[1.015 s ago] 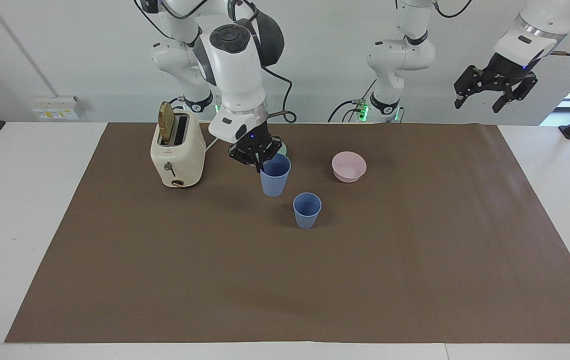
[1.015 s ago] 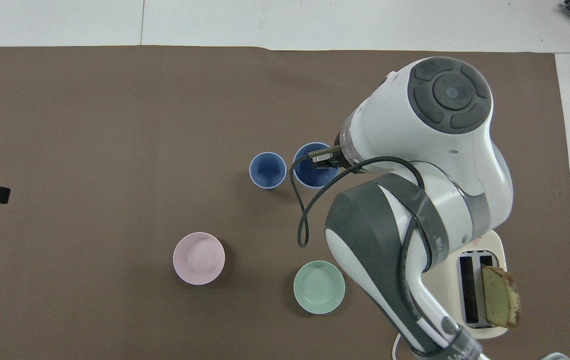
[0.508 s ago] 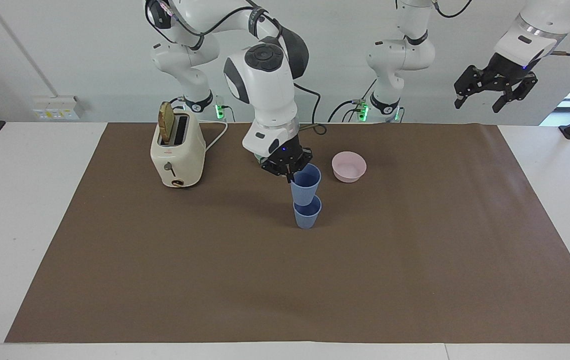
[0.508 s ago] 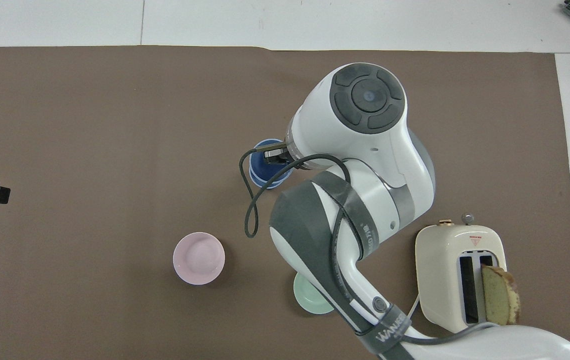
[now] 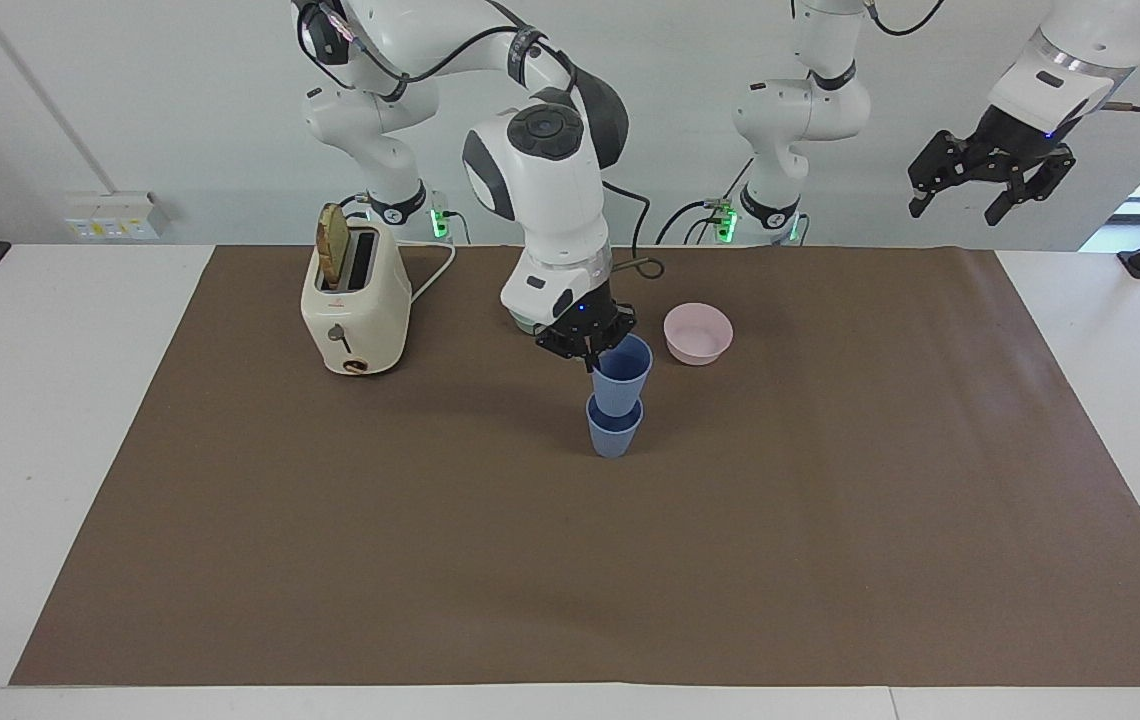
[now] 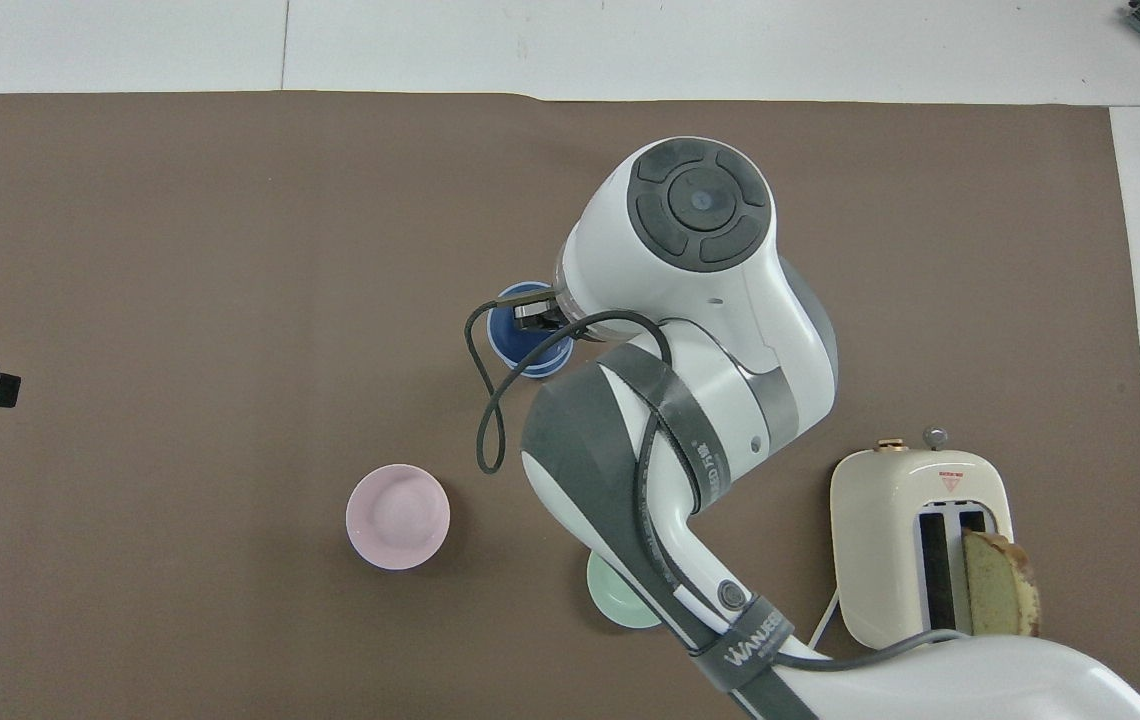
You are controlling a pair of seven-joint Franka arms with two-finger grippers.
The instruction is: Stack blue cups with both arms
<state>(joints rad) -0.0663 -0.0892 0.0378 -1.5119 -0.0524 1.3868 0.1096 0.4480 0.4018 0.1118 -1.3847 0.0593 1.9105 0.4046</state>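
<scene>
- Upper blue cup (image 5: 621, 371) sits upright, its base just inside the mouth of the lower blue cup (image 5: 614, 430); most of its body stands clear above the lower rim — not fully nested.
- Lower blue cup stands upright on the brown mat (image 5: 830, 520), about mid-table, farther from the robots than both bowls.
- From overhead the two cups show as one blue ring (image 6: 528, 340), partly covered by the arm.
- Right gripper (image 5: 588, 345) has its fingertips pinched on the rim of the upper cup, on the side toward the toaster; fingers pressed together on the cup wall.
- Right arm (image 5: 550, 180) reaches out from its base at the toaster's end of the table and bends steeply down over the cups.
- Pink bowl (image 5: 698, 333) rests on the mat just beside the stack, slightly nearer to the robots, toward the left arm's end; apart from the cups.
- Green bowl (image 6: 618, 603) is mostly hidden under the right arm; it lies nearer to the robots than the cups.
- Cream toaster (image 5: 355, 305) stands toward the right arm's end of the table with one slice of bread (image 5: 333, 245) upright in a slot, well apart from the cups.
- Left gripper (image 5: 990, 170) waits raised past the mat's edge at its own end — fingers spread, holding nothing.
</scene>
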